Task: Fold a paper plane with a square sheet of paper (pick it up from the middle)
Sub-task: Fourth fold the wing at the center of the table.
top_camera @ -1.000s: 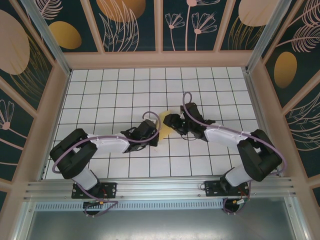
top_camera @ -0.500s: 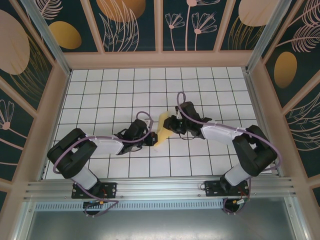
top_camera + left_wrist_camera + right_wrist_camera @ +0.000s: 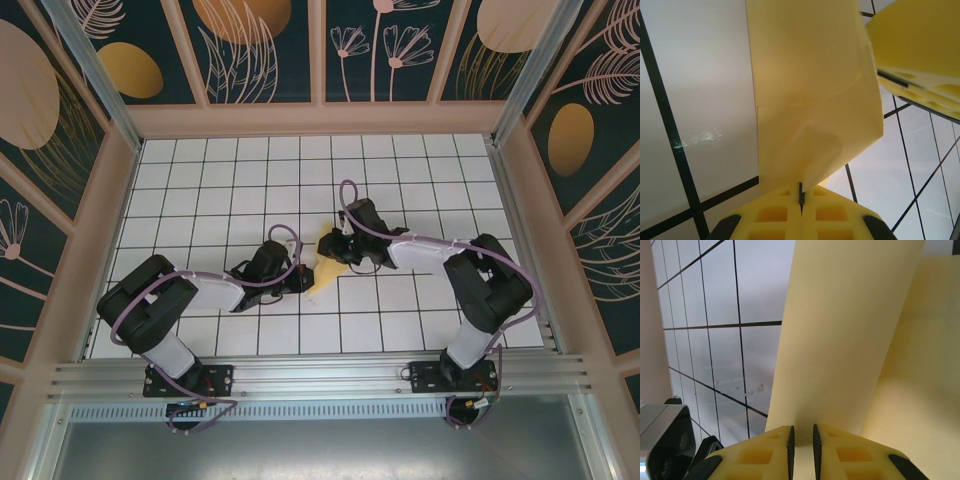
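Observation:
The square sheet of paper [image 3: 324, 262], pale yellow and folded into a narrow wedge, is held just above the table's middle between both grippers. My left gripper [image 3: 304, 281] grips its lower pointed end; in the left wrist view the jaws [image 3: 801, 194] are pressed together on the paper [image 3: 810, 100]. My right gripper [image 3: 337, 249] meets it from the right. Its jaws [image 3: 802, 434] stand close together with a flap of the paper [image 3: 840, 340] running between them. One yellow finger [image 3: 920, 45] of the right gripper shows past the paper.
The white gridded table [image 3: 220, 190] stretches around the arms, fenced by wooden walls [image 3: 320, 120]. The left arm's dark body [image 3: 670, 440] sits close at the right wrist view's lower left. An aluminium rail [image 3: 320, 372] runs along the near edge.
The right gripper has slid left onto the paper and narrowed from wide open to nearly closed. The paper has stayed at about the same height; the left gripper has kept its grip.

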